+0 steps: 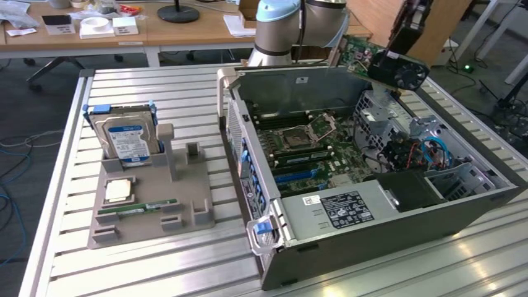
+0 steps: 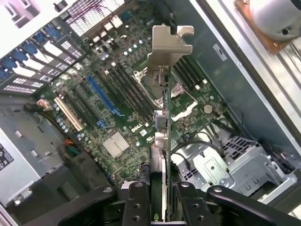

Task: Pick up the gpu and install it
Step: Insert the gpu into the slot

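One black two-fingered gripper [image 1: 404, 52] [image 2: 162, 197] hangs over the far end of the open grey metal computer case [image 1: 387, 232], its fingers [image 2: 136, 202] clenched on the gpu [image 1: 394, 69] [image 2: 164, 117], a thin card with a dark face, a greenish circuit board and a silver metal bracket [image 2: 171, 47] at one end. The card is held clear of the case, above its far wall and not seated in any slot. In the wrist view it is seen edge-on, with the bracket at the end away from the gripper and the case's green motherboard [image 1: 289, 148] [image 2: 108, 103] spread out behind it. A long blue expansion slot [image 2: 101, 96] on that board lies apart from the card. Inside the case, the square silver processor socket [image 1: 295, 137] sits near the board's middle, and a grey box with a black label [image 1: 342, 207] fills the near corner. Beside the case, on the exterior view's left, a grey plastic holder tray [image 1: 190, 213] rests on the slatted aluminium table [image 1: 148, 272]. The tray carries a silver blue-labelled hard drive [image 1: 125, 141] standing upright and a narrow green memory stick [image 1: 136, 209] lying flat nearer the front.
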